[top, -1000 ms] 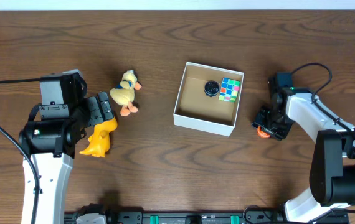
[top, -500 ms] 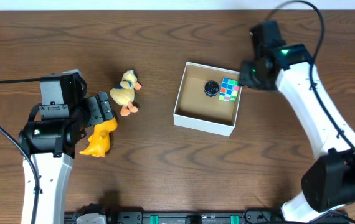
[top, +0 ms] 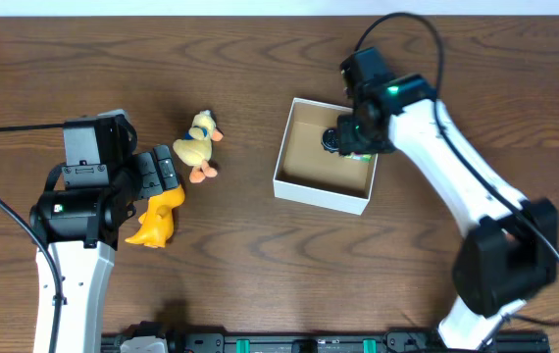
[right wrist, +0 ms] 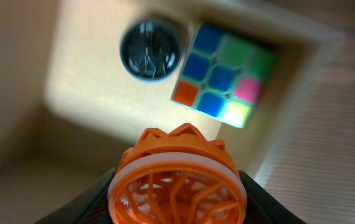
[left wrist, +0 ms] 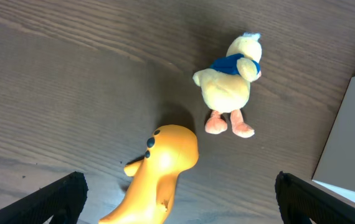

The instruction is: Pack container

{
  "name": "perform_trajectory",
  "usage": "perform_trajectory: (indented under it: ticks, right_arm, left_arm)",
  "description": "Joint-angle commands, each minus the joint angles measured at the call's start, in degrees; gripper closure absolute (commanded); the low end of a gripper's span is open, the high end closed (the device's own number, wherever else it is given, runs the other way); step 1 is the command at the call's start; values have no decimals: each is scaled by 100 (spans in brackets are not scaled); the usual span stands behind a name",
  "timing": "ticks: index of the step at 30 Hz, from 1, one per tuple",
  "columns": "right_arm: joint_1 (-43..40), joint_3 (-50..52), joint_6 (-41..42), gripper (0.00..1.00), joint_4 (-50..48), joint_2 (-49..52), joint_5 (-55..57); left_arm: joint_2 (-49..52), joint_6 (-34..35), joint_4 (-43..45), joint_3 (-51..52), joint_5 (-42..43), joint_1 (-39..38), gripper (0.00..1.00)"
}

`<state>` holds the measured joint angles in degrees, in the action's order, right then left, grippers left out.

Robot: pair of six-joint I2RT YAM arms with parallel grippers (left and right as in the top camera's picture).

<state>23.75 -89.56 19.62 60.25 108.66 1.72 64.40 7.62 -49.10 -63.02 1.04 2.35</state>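
Observation:
The container (top: 302,186) is a shallow white box with a brown inside, at the table's middle. In it lie a black round object (top: 330,138) (right wrist: 151,49) and a colourful puzzle cube (right wrist: 224,79). My right gripper (top: 356,137) hangs over the box's far right corner, shut on an orange lattice ball (right wrist: 177,180). My left gripper (top: 159,176) (left wrist: 174,205) is open above an orange-yellow toy (top: 154,220) (left wrist: 157,174) lying on the table well below its fingers. A yellow plush duck (top: 197,145) (left wrist: 230,84) lies just beyond it, left of the box.
The box's white wall (left wrist: 352,143) shows at the right edge of the left wrist view. The table is dark brown wood (top: 260,265).
My right arm has swung from the table right of the box up and over the box's far right corner, carrying the orange ball. The left arm and toys have not moved.

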Motion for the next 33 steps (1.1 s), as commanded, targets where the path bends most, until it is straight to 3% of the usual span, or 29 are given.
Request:
perform_trajectory:
  ticks: [1, 15, 17, 20, 25, 27, 33]
  right_arm:
    - [201, 57, -149, 69, 11, 358, -114]
    - [144, 57, 267, 67, -76, 922, 4]
    - [96, 57, 267, 62, -107, 922, -4]
    - [85, 57, 262, 44, -109, 922, -4]
    - [118, 57, 262, 41, -138, 922, -4]
    - [125, 57, 264, 35, -138, 922, -4]
    - [136, 57, 262, 34, -140, 922, -4]
  left_arm:
    - [2, -46, -17, -96, -66, -13, 2]
    - [2, -48, -17, -96, -66, -13, 2]
    - [2, -48, -17, -96, -68, -13, 2]
    - [2, -48, -17, -96, -68, -13, 2]
    - [2, -48, -15, -96, -66, -13, 2]
    - [2, -48, -17, -96, -66, -13, 2]
    - [2, -48, -17, -96, -66, -13, 2]
